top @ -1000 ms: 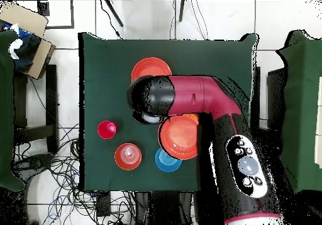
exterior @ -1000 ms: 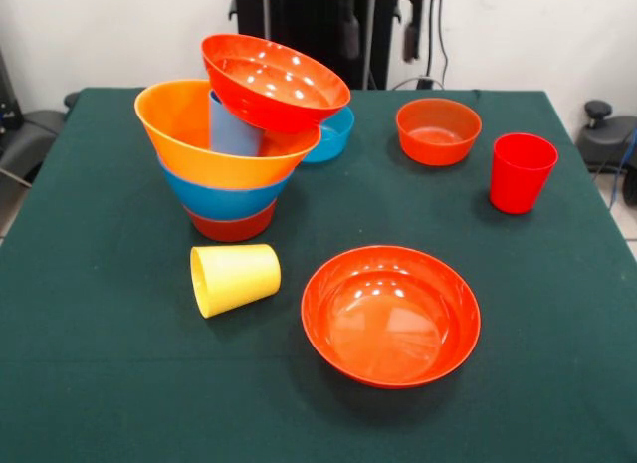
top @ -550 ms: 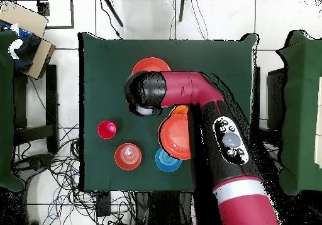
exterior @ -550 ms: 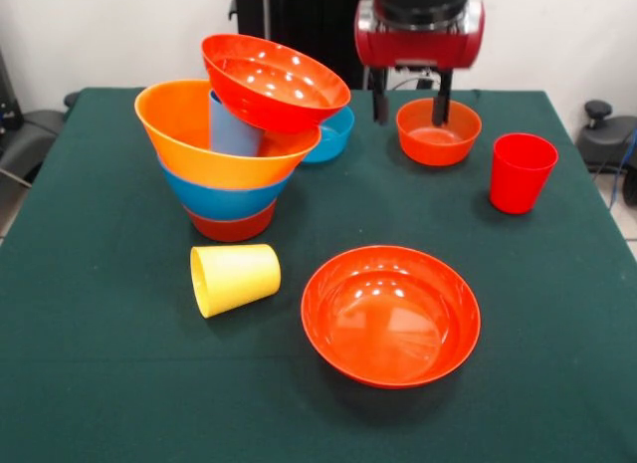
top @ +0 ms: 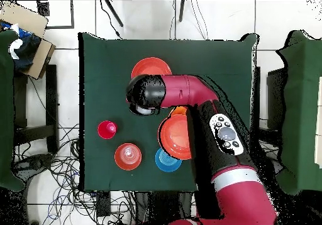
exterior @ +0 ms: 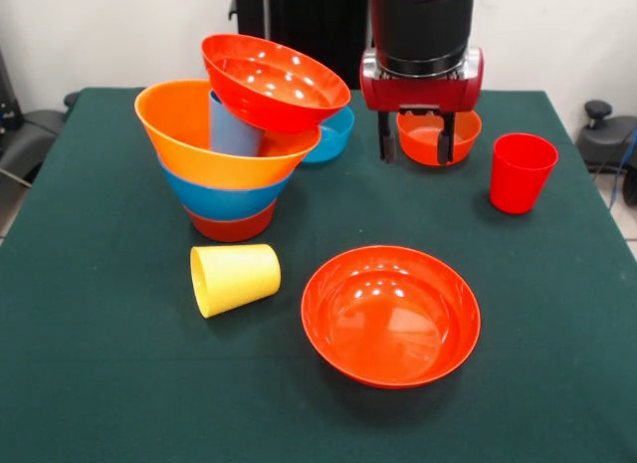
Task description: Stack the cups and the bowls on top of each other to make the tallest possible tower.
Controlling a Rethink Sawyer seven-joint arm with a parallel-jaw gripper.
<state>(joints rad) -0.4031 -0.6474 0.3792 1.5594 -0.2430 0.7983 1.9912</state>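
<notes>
The tower [exterior: 231,149] stands at the left: a small red-orange bowl under a blue bowl, then the huge orange bowl. A light blue cup [exterior: 232,130] stands in the orange bowl, and a shallow red-orange bowl [exterior: 274,80] leans tilted on top. The yellow cup [exterior: 235,277] lies on its side in front of the tower. A wide red-orange bowl [exterior: 390,314] sits at the front middle. My gripper [exterior: 416,146] hangs open and empty, in front of a small red-orange bowl [exterior: 438,134]. The red cup [exterior: 522,171] stands upright to the right.
A small blue bowl [exterior: 334,134] sits behind the tower. From above, my arm [top: 188,90] crosses the table between the wide bowl [top: 151,67] and the tower's top bowl [top: 176,136], hiding the yellow cup. The red cup [top: 107,129] and small bowl [top: 127,156] show left of it.
My gripper has come down into the front view and moved slightly to the right, now lower and in front of the small red-orange bowl. No cup or bowl has moved.
</notes>
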